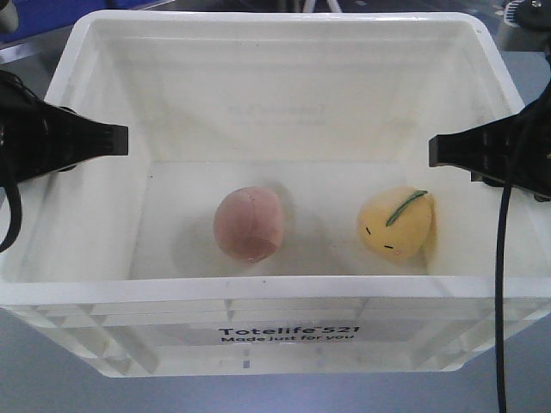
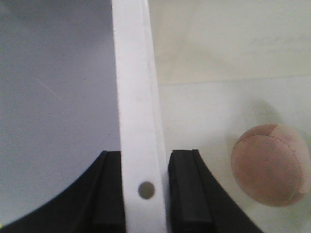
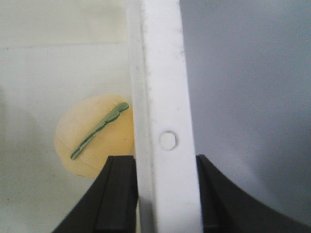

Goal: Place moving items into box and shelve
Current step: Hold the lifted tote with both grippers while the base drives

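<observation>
Printed front rim of large white rectangular plastic crate [image 1: 275, 291] is sitting closest to lens, its base held up above grey surface [image 1: 26, 372]. Crate's long axis is running 9-to-3 o'clock.

Left fingers [image 1: 95, 139] are straddling the 9 o'clock wall's rim, one pad inside, one outside. Right fingers [image 1: 456, 148] are mirroring this at 3 o'clock. Wrist views show pads [image 2: 192, 194] [image 3: 116, 194] pressing flush on the rim, so both pairs are reading as clenched on the crate.

Dusty-pink seamed plush ball [image 1: 248, 224] is lying on the crate floor, toward 3 o'clock of the left fingers. Yellow rounded plush fruit [image 1: 396, 224], green stripe uppermost, is lying near the right wall. They are lying apart and loose.

Judging: packing is looking done, and carrying the lifted crate to the shelf is coming next, with both arms needing to stay level. No shelf is showing.
</observation>
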Tool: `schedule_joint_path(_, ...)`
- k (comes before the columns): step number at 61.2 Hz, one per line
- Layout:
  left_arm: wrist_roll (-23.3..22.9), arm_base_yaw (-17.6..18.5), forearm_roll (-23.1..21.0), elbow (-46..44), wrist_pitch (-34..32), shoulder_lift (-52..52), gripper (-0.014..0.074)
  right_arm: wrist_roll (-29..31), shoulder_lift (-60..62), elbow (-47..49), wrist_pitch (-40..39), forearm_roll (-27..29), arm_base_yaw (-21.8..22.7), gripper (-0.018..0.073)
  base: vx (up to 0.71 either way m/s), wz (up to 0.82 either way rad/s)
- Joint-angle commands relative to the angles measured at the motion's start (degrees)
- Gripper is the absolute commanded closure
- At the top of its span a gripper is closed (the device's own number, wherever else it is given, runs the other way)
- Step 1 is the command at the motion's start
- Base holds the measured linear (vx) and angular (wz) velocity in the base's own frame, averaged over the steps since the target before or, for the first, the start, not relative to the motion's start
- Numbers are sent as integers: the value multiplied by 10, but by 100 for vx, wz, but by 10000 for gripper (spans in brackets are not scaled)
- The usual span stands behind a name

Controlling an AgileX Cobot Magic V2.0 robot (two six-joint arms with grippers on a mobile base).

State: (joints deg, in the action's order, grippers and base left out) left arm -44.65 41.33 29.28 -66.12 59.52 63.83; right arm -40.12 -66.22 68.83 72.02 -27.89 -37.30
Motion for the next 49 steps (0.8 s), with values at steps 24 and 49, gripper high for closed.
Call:
schedule_joint_path(24,0,7,35,-25,-65,-20,446,-6,14,22,-40,-51,-1,407,-5,54)
schedule_joint_path(49,0,7,35,-25,-65,-20,446,-6,14,22,-40,-51,-1,407,-3,45)
